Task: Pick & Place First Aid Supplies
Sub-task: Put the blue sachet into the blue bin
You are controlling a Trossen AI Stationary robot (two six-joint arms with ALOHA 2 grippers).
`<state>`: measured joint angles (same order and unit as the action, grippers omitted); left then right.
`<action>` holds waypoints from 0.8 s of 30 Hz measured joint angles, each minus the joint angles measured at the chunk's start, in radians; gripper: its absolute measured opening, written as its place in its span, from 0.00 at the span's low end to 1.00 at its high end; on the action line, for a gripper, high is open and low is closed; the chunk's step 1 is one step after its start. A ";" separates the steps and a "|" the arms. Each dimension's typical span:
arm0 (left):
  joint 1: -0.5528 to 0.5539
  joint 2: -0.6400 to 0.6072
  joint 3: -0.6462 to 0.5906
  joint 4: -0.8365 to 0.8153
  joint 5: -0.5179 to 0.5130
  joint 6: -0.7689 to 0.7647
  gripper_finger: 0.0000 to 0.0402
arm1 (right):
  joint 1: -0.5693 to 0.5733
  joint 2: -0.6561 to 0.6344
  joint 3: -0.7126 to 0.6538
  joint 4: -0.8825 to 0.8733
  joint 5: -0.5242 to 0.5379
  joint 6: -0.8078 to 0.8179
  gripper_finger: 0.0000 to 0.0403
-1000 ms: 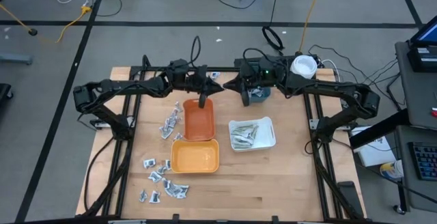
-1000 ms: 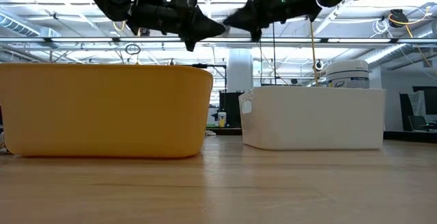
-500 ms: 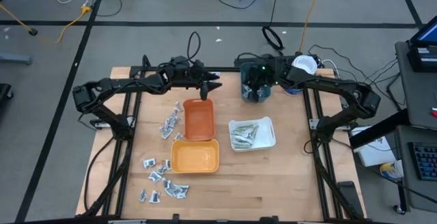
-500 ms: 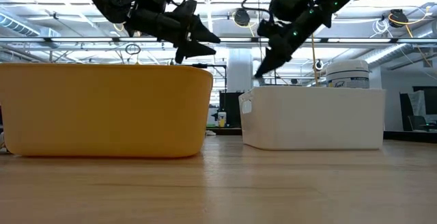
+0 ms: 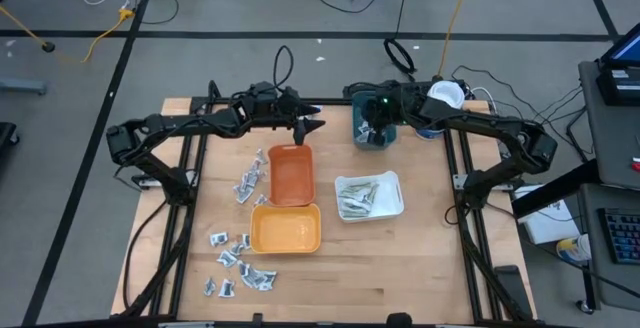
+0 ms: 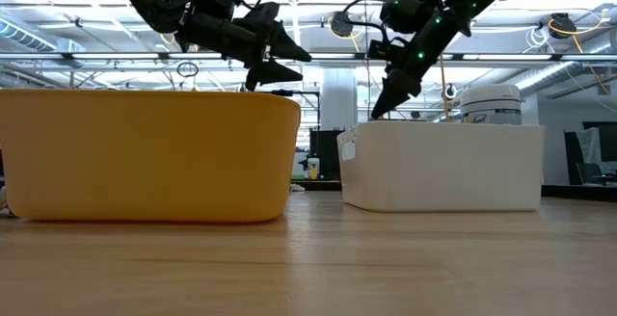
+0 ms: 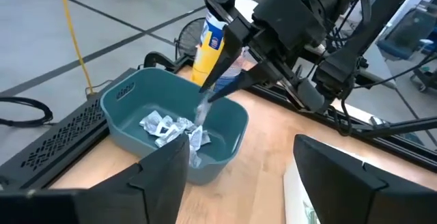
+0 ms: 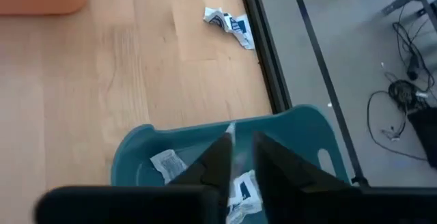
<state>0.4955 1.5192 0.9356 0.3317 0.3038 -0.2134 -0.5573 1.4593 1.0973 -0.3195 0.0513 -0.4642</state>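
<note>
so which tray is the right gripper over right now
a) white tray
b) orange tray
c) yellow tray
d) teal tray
d: the right gripper hangs above the teal tray, a silvery packet at its fingertips, with more packets lying inside.

The teal tray (image 5: 374, 133) is largely covered by the right gripper (image 5: 366, 131) (high view); sachets inside are indistinct.

Grey floor (image 5: 230, 8) w/ black tape lines, loose cables; wood table (image 5: 420, 258).
</note>
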 joint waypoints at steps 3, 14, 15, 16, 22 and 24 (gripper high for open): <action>0.004 0.000 0.000 -0.005 0.000 0.000 0.69 | -0.001 0.000 0.000 0.000 0.000 0.047 0.26; 0.036 0.072 0.280 -0.641 -0.252 0.124 0.72 | -0.026 0.000 0.000 0.004 0.000 0.116 0.52; 0.045 0.098 0.323 -0.709 -0.271 0.128 0.72 | -0.025 0.000 0.000 0.008 -0.001 0.121 0.53; 0.056 0.124 0.369 -0.750 -0.283 0.129 0.71 | -0.025 0.000 0.000 0.013 -0.001 0.127 0.53; 0.108 0.293 0.619 -0.996 -0.324 0.137 0.71 | -0.024 0.000 0.000 0.061 0.000 0.150 0.53; 0.117 0.350 0.699 -1.073 -0.358 0.150 0.71 | -0.024 -0.002 0.000 0.077 -0.001 0.150 0.52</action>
<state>0.6122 1.8697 1.6344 -0.7410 -0.0543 -0.0630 -0.5812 1.4575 1.0977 -0.2424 0.0505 -0.3141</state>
